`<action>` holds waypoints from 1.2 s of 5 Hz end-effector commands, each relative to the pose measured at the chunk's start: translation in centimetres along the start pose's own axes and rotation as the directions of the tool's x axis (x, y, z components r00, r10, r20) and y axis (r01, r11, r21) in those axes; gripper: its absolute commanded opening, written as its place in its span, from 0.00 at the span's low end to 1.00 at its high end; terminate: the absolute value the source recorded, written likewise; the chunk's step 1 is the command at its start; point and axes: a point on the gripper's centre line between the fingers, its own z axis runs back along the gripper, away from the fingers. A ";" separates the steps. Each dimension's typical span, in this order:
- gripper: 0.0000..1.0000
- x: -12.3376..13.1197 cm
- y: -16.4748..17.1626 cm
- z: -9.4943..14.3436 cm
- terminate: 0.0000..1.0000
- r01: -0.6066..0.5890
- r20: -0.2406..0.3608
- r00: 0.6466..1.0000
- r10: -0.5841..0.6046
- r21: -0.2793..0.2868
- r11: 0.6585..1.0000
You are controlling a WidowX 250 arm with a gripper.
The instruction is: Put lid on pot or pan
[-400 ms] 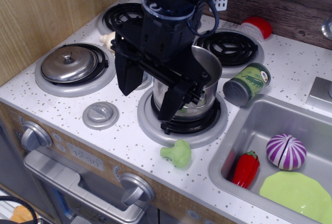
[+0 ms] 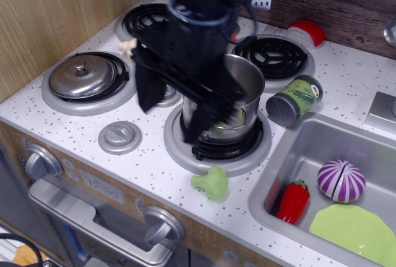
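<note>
The shiny steel lid with a small knob lies on the front left burner. The shiny steel pot stands on the front right burner, partly hidden by my arm. My black gripper hangs open and empty between the two burners, its left finger near the middle of the stove and its right finger in front of the pot. It is blurred with motion.
A grey plastic disc lies on the stove front. A green broccoli piece sits by the front edge. A green-labelled can lies beside the sink, which holds a red pepper, a purple onion and a green plate.
The gripper has shifted slightly left and is now blurred by motion. The lid and the pot have not moved.
</note>
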 end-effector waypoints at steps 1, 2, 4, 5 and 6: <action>1.00 1.2 5.9 0.7 0.00 0.001 0.066 0.998 -0.004 0.041 0.999; 1.00 2.1 9.7 -0.5 0.00 0.000 0.104 0.994 -0.011 0.102 0.995; 1.00 4.4 16.9 -2.8 0.00 0.116 0.160 0.976 -0.145 0.176 0.978; 1.00 5.2 18.7 -4.1 0.00 0.110 0.199 0.970 -0.140 0.156 0.982; 1.00 6.2 20.3 -6.1 0.00 0.133 0.242 0.957 -0.161 0.129 0.983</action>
